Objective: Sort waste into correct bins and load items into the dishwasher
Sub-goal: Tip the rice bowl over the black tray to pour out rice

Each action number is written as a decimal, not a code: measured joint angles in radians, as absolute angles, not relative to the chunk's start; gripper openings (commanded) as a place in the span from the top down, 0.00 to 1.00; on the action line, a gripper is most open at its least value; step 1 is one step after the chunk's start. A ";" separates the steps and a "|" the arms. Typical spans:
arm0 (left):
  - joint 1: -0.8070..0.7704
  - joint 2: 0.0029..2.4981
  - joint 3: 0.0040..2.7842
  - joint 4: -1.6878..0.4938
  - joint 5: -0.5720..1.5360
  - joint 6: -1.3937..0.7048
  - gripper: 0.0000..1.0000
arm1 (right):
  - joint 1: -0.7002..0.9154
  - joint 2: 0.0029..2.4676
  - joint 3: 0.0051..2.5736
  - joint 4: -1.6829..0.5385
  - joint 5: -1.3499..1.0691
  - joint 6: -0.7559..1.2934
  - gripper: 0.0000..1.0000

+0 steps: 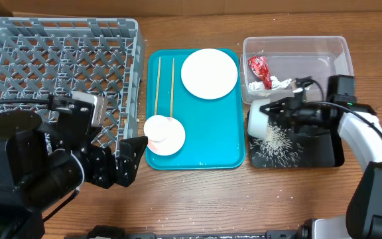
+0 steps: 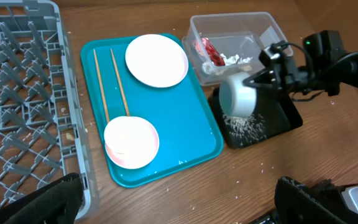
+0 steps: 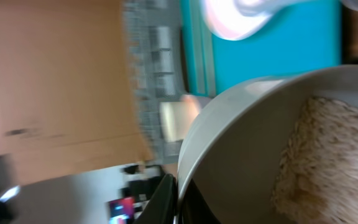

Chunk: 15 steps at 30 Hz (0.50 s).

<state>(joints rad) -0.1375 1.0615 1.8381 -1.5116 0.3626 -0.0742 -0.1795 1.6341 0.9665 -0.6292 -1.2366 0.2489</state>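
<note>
The left hand (image 1: 121, 166) hung nearest, fingers spread and holding nothing, over the counter (image 1: 244, 199) by the near corner of the dishwasher rack (image 1: 58, 60). Further out, the right hand (image 1: 272, 108) was clenched on the rim of the white bowl (image 1: 257, 123), which was tipped on its side, mouth toward the black tray (image 1: 330, 159). The bowl looked stiff, smooth and probably slippery, so that pinch over the rim seemed the soundest hold. The rice grains (image 3: 309, 155) clinging inside, seen from the right wrist, would likely need a steeper tilt or a shake. More grains lay fanned out in the black tray below. Beyond it the clear tub (image 1: 340, 50) held the red wrapper (image 1: 258, 68) and white scraps (image 1: 280, 83). On the teal tray (image 1: 207, 133) lay the small pink bowl (image 1: 164, 135), then the chopsticks (image 1: 158, 86), with the plate (image 1: 209, 73) farthest.
</note>
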 measured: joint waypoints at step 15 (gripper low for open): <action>-0.138 1.078 1.838 -1.512 0.363 -0.074 0.00 | -0.274 1.634 0.966 -0.715 -1.353 0.212 0.96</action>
<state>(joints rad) -0.1375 1.0782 1.8381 -1.5116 0.3626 -0.0742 -0.2741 1.6344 0.9657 -0.7151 -1.3533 0.2123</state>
